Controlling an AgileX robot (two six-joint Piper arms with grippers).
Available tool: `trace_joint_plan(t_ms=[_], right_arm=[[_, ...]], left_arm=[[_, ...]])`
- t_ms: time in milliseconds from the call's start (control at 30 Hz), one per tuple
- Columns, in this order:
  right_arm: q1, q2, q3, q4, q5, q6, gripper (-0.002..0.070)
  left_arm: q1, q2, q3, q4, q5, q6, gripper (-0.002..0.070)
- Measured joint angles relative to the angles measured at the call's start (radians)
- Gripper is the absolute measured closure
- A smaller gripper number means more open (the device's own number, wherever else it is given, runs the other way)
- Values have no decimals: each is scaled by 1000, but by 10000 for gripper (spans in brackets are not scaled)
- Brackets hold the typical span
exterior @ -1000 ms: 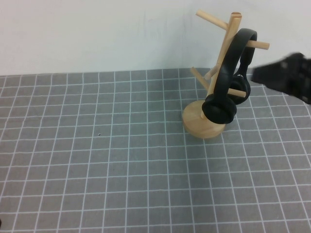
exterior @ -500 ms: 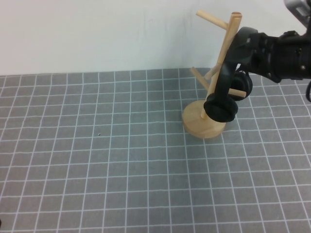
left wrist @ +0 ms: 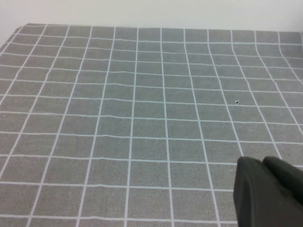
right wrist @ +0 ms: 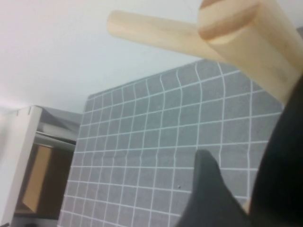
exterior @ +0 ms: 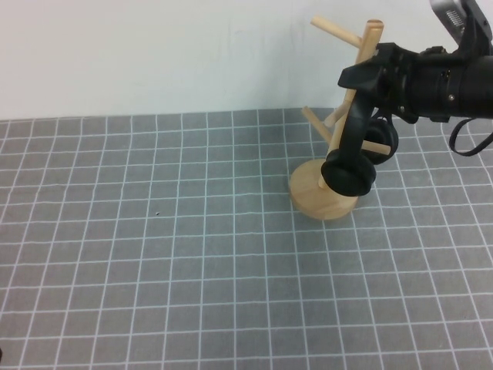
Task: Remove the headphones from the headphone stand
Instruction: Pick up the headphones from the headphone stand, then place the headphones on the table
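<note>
The black headphones point(exterior: 350, 171) hang from an upper peg of the light wooden headphone stand point(exterior: 322, 200) at the back right of the mat, with the ear cups low by the round base. My right gripper point(exterior: 358, 77) is at the top of the headband, beside the slanted pole. Its fingers stand apart on either side of the band. In the right wrist view one dark finger point(right wrist: 208, 189) shows below the stand's pole top point(right wrist: 255, 42). My left gripper point(left wrist: 262, 163) is shut and empty, low over the mat, and is out of the high view.
A grey mat with a white grid point(exterior: 192, 254) covers the table. A white wall point(exterior: 154, 54) rises right behind the stand. Other bare pegs point(exterior: 333, 31) stick out of the pole near my right gripper.
My right arm has come in from the right edge to the top of the headband, and its tip now reaches past the pole. The headphones and the stand have not moved.
</note>
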Motion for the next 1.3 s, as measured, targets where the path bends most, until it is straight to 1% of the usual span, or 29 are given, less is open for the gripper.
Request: trace_joint_plan(t_ms=[100, 133, 200, 300, 333, 367, 567, 600, 633, 667, 833, 1033, 1100, 1167, 1233, 1267, 1300], right_arm=[[2, 11, -4, 25, 2, -15, 325], [2, 14, -7, 29, 2, -17, 355], [2, 24, -16, 34, 2, -19, 424], [2, 39, -29, 38, 2, -23, 594], [2, 42, -32, 38, 2, -23, 660], [2, 43, -34, 38, 4, -23, 679], [2, 22, -35, 6, 9, -6, 677], [2, 9, -35, -9, 9, 5, 629], [2, -10, -35, -34, 11, 21, 677], [2, -33, -35, -66, 15, 41, 677], [2, -171, -35, -284, 39, 181, 677], [2, -363, -15, -712, 172, 489, 677], [2, -434, 36, -832, 204, 571, 677], [2, -502, 108, -896, 215, 617, 677], [2, -567, 194, -921, 220, 651, 677], [2, -596, 242, -924, 222, 662, 629], [-2, -659, 351, -889, 180, 680, 629]], left_arm=[[0, 0, 0, 0, 0, 0, 679], [0, 0, 0, 0, 0, 0, 679], [0, 0, 0, 0, 0, 0, 679], [0, 0, 0, 0, 0, 0, 679], [0, 0, 0, 0, 0, 0, 679], [0, 0, 0, 0, 0, 0, 679], [0, 0, 0, 0, 0, 0, 679], [0, 0, 0, 0, 0, 0, 679], [0, 0, 0, 0, 0, 0, 679], [0, 0, 0, 0, 0, 0, 679], [0, 0, 0, 0, 0, 0, 679], [0, 0, 0, 0, 0, 0, 679], [0, 0, 0, 0, 0, 0, 679], [0, 0, 0, 0, 0, 0, 679], [0, 0, 0, 0, 0, 0, 679], [0, 0, 0, 0, 0, 0, 679], [0, 0, 0, 0, 0, 0, 679]])
